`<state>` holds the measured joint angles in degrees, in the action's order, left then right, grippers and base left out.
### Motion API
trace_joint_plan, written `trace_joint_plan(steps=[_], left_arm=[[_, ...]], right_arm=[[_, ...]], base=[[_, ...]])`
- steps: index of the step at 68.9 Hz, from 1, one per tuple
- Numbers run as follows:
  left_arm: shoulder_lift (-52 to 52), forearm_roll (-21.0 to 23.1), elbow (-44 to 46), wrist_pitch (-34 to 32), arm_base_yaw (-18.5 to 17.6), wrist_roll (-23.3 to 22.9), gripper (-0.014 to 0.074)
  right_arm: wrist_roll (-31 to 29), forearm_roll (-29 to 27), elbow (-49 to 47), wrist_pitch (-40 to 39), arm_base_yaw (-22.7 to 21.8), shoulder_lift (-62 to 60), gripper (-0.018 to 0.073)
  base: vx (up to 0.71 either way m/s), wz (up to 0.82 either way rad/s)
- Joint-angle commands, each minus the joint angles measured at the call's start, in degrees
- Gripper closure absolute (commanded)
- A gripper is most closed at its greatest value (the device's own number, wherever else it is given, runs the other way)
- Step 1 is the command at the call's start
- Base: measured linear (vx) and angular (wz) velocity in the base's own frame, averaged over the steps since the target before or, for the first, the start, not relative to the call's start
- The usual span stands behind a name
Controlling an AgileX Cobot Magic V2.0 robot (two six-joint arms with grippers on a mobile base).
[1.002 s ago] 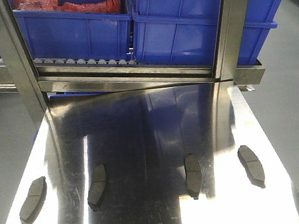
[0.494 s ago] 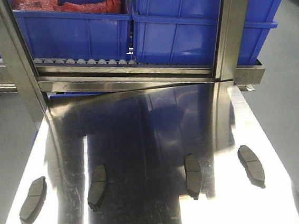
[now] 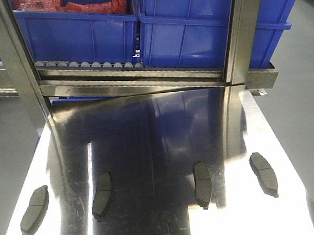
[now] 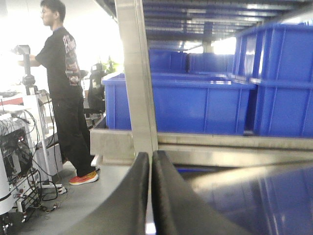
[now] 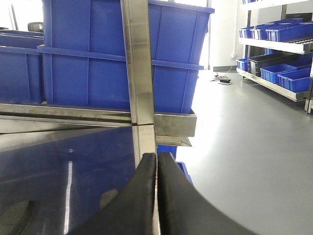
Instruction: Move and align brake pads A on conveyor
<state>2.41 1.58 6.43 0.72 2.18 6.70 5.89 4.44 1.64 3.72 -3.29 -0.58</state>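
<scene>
Your four brake pads A [image 3: 102,196] lie in a row on the steel worktop [image 3: 159,139], and both end effectors are closed and empty.

Along the near part of the worktop you have the leftmost pad [image 3: 35,211], the second pad, the third pad [image 3: 203,184] and the rightmost pad [image 3: 263,174]. All lie flat and well apart, and the outer two slant inward at their far ends. Your left end effector [image 4: 150,196] has its jaws pressed together on nothing, and so does your right end effector [image 5: 156,196]. Blue bins [image 3: 187,31] sit on the roller rack [image 3: 85,66] behind the worktop.
</scene>
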Motion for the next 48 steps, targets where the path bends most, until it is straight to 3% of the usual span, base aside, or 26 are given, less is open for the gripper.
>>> trace_joint_plan(steps=[1,10,22,31,38,48], left_arm=[[6.78,2.2,6.56,-2.8,0.19,-0.29,0.0603],[17.23,5.1,14.39,6.88,0.19,-0.24,0.0603],[30.57,5.15,23.93,28.04,0.19,-0.12,0.0603],[37.88,5.35,27.86,38.41,0.19,-0.18,0.0603],[41.14,6.74,28.16,43.06,0.19,-0.18,0.0603],[43.61,6.71,28.16,42.48,0.19,-0.12,0.0603]], right_arm=[[-0.26,0.24,0.69,-4.13,-0.05,-0.7,0.0571],[-0.26,0.24,0.69,-4.13,-0.05,-0.7,0.0571],[-0.26,0.24,0.69,-4.13,-0.05,-0.7,0.0571],[-0.26,0.24,0.69,-4.13,-0.05,-0.7,0.0571],[-0.26,0.24,0.69,-4.13,-0.05,-0.7,0.0571],[-0.26,0.24,0.69,-4.13,-0.05,-0.7,0.0571]], base=[[0.0,0.0],[0.0,0.0],[0.0,0.0],[0.0,0.0],[0.0,0.0],[0.0,0.0]])
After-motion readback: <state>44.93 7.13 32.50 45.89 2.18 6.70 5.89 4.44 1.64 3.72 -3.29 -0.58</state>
